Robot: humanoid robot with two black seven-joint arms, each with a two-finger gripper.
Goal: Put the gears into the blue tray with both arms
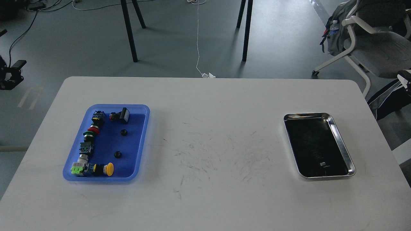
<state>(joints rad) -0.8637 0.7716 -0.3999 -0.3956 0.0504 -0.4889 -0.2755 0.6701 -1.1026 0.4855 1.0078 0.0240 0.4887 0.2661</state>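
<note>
The blue tray [143, 126] lies on the left part of the white table. Two small black round gears rest on its floor, one [124, 132] toward the back and one [118, 154] nearer the front, both apart from the other parts. Along the tray's left side runs a row of push-button switches [91, 141] with red, green and yellow caps. A black switch block [121, 115] sits at the tray's back. Both of my grippers show at the edges of the head view.
A shiny steel tray [340, 141] with a dark bottom lies on the right side of the table [212, 141]. Beyond the far edge are black chair legs [130, 32], a white cable on the floor and an office chair [369, 41] at the right.
</note>
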